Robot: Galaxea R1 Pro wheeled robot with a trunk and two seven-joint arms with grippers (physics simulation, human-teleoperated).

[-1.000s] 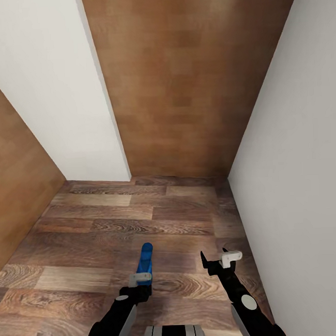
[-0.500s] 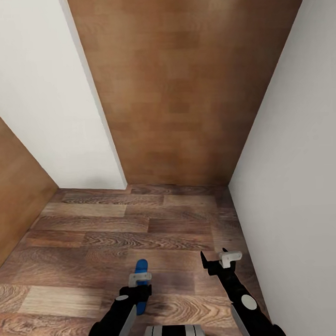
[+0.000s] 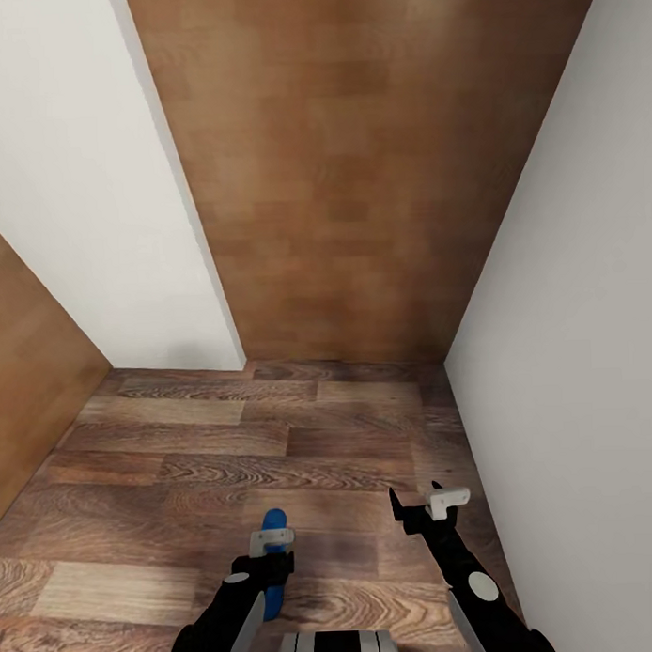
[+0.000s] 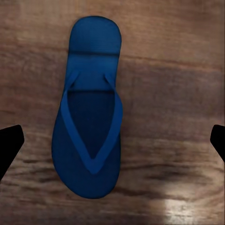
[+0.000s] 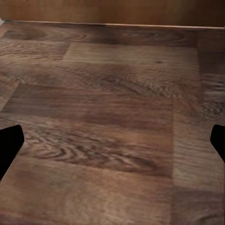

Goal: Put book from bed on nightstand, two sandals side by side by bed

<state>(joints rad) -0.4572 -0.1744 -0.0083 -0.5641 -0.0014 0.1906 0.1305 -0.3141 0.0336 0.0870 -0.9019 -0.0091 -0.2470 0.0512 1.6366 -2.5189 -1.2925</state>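
**A:** Where is the sandal?

**B:** One blue sandal (image 4: 90,117) lies flat on the wood-plank floor (image 3: 180,453), straps up, directly under the left gripper (image 3: 272,546). In the head view only its rounded tip (image 3: 273,521) and a strip of sole show past the gripper, low in the picture and a little left of the middle.

**A:** Is the left gripper holding it?

**B:** No. In the left wrist view the two dark fingertips (image 4: 9,143) stand wide apart at the picture's edges, with the whole sandal between them and floor showing on both sides of it. The fingers touch nothing.

**A:** And the right gripper?

**B:** The right gripper (image 3: 422,507) hangs over bare planks near the white wall (image 3: 571,355) on the robot's right. Its fingers are apart too, with nothing between them.

**A:** What surrounds them?

**B:** A narrow corner: a brown wooden panel (image 3: 358,174) ahead, another white wall (image 3: 67,185) at the left, and a further brown surface (image 3: 27,374) at the far left edge.
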